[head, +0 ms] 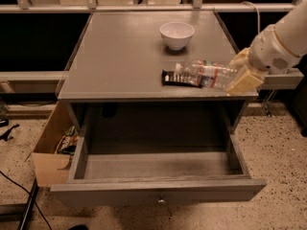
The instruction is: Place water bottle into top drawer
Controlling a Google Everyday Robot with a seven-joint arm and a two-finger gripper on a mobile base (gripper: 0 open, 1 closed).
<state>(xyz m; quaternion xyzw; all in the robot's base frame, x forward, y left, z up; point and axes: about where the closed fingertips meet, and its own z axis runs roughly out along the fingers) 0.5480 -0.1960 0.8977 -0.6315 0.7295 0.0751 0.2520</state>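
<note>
The top drawer (158, 188) stands pulled open, ready, but the bottle is not in it yet. Beyond, over the front right of the tabletop (124, 56), the gripper (237, 74) pinches the water bottle (204, 74) by its base, sideways above a dark packet (178, 79); lowering and release remain. A white bowl (177, 34) sits farther back

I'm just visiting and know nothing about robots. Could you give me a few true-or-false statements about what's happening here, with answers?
1. The top drawer is pulled open. True.
2. The water bottle lies inside the drawer. False: the gripper, near the front edge of the tabletop, holds it sideways in its jaws, above the tabletop.
3. The white bowl stands upright on the tabletop. True.
4. The cardboard box stands on the tabletop. False: it is on the floor beside the drawer.
</note>
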